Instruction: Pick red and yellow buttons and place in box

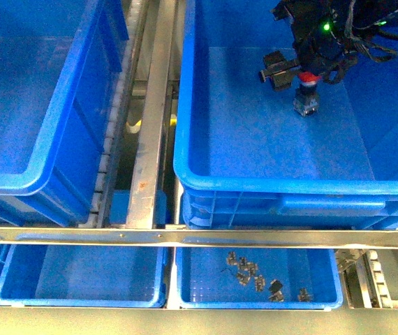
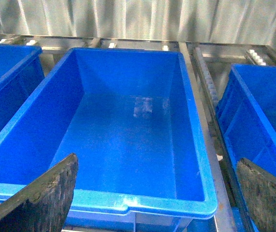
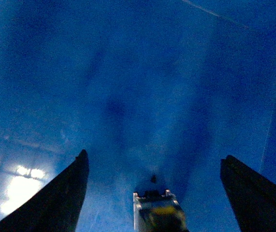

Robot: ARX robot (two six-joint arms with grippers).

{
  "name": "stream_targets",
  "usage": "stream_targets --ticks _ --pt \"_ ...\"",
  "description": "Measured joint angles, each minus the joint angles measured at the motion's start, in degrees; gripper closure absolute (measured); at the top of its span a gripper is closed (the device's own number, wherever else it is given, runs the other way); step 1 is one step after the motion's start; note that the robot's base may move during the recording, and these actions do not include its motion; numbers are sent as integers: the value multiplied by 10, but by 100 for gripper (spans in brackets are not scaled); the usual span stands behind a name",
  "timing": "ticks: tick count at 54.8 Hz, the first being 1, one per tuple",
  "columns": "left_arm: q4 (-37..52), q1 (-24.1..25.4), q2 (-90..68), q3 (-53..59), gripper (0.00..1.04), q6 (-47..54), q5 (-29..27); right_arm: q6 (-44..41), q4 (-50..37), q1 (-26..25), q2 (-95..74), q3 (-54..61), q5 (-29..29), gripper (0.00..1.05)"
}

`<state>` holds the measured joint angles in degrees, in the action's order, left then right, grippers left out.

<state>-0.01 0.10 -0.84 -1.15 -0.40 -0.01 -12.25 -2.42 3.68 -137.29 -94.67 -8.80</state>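
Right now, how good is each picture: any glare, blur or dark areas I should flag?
Front view: evenly lit and sharp; the red button reads clearly. Left wrist view: clear, with a pale reflection on the floor of the bin. Right wrist view: dim, soft, washed blue, a glare patch beside one tool finger, the button out of focus.

Front view: even, moderate light, fairly sharp; a green lamp (image 1: 325,26) glows near the right pincer (image 1: 298,75). Left wrist view: bright, pale glare (image 2: 144,106) on the bin (image 2: 104,72) floor beyond the left pincer (image 2: 156,160). Right wrist view: dim, blurred, white glare (image 3: 24,186) beside one finger (image 3: 55,203).
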Motion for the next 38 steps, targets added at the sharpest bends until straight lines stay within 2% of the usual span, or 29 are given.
stream_targets --ticks 3,7,15,22,30,34,38 --pt "0 0 0 0 8 0 0 -16 -41 -10 55 73 25 5" --pt "0 0 0 0 8 0 0 -34 -94 -29 159 195 64 7" --pt "0 0 0 0 8 0 0 -7 -120 -56 312 366 126 7" --pt "0 0 0 0 8 0 0 26 -89 -85 455 509 172 7" --pt "0 0 0 0 8 0 0 118 -7 -132 655 627 226 7" --pt "0 0 0 0 8 0 0 151 48 -145 743 650 208 7" --pt "0 0 0 0 8 0 0 168 63 -150 783 655 203 7"
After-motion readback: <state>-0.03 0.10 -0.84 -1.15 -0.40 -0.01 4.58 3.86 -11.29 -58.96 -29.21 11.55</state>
